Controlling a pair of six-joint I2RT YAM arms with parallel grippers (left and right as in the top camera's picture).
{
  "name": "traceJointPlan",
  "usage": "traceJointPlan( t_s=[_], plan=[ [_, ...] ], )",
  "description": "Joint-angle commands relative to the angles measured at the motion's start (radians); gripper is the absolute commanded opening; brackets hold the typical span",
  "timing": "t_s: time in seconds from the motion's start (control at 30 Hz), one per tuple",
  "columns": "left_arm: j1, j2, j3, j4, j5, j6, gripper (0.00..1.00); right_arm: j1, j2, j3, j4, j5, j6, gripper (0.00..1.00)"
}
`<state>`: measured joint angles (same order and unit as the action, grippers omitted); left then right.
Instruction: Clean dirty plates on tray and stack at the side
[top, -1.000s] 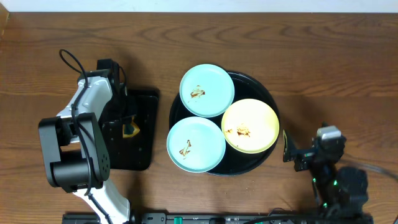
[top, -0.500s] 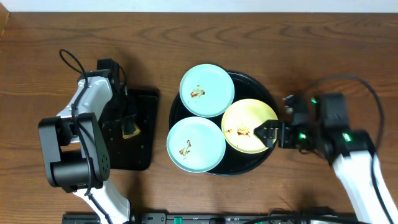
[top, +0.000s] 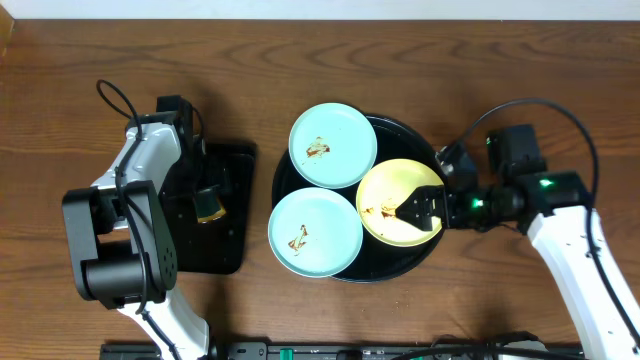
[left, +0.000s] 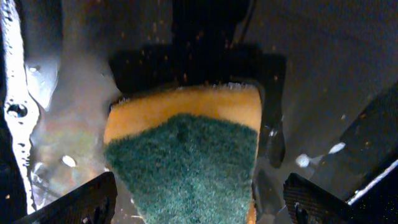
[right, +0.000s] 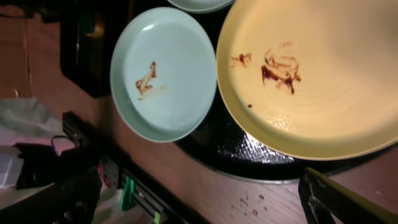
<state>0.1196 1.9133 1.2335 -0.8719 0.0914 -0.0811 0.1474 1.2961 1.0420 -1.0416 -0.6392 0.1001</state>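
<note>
Three plates lie on the round black tray (top: 432, 152): a pale blue one (top: 333, 145) at the back, a second pale blue one (top: 315, 232) at the front left, and a pale yellow one (top: 395, 195) on the right. Each has a brown smear in its middle. My right gripper (top: 420, 212) hangs open over the yellow plate's right edge, holding nothing. The right wrist view shows the yellow plate (right: 311, 74), a blue plate (right: 165, 71) and the tray's rim (right: 249, 158). My left gripper (left: 199, 205) stands open around a yellow-and-green sponge (left: 186, 155), with a gap on each side.
A smaller rectangular black tray (top: 232, 235), wet in the left wrist view, lies left of the round one and holds the sponge (top: 208, 204). Bare wooden table (top: 480, 80) surrounds both trays. The arms' base rail (top: 330, 352) runs along the front edge.
My left gripper has opened and let go of the sponge over the rectangular tray. My right arm has swung from the front right corner up to the yellow plate's right edge.
</note>
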Motion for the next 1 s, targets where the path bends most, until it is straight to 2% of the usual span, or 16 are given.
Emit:
traceJointPlan(
  t_s=[0.0, 0.03, 0.2, 0.23, 0.33, 0.47, 0.67, 0.97],
  plan=[
    [-0.003, -0.026, 0.013, -0.018, 0.002, 0.005, 0.83, 0.005, -0.02, 0.082, -0.049, 0.038, -0.041, 0.99],
    [-0.003, -0.034, 0.013, -0.024, 0.003, 0.005, 0.77, 0.005, -0.02, 0.098, -0.065, 0.042, -0.055, 0.99],
    [-0.006, -0.063, 0.013, -0.089, 0.06, 0.003, 0.72, 0.005, -0.02, 0.129, -0.1, 0.052, -0.073, 0.99],
    [-0.011, -0.064, 0.012, -0.106, 0.06, 0.0, 0.67, 0.005, -0.02, 0.129, -0.103, 0.052, -0.073, 0.99],
    [-0.025, -0.064, 0.012, -0.125, 0.068, -0.007, 0.65, 0.006, -0.02, 0.129, -0.103, 0.051, -0.073, 0.99],
    [-0.05, -0.064, 0.011, -0.141, 0.113, -0.012, 0.67, 0.006, -0.02, 0.129, -0.111, 0.051, -0.074, 0.99],
    [-0.057, -0.064, 0.0, -0.129, 0.114, -0.064, 0.78, 0.005, -0.021, 0.129, -0.15, 0.051, -0.109, 0.99],
    [-0.016, -0.063, -0.045, -0.084, 0.099, -0.17, 0.82, 0.005, -0.021, 0.129, -0.164, 0.051, -0.117, 0.99]
  ],
)
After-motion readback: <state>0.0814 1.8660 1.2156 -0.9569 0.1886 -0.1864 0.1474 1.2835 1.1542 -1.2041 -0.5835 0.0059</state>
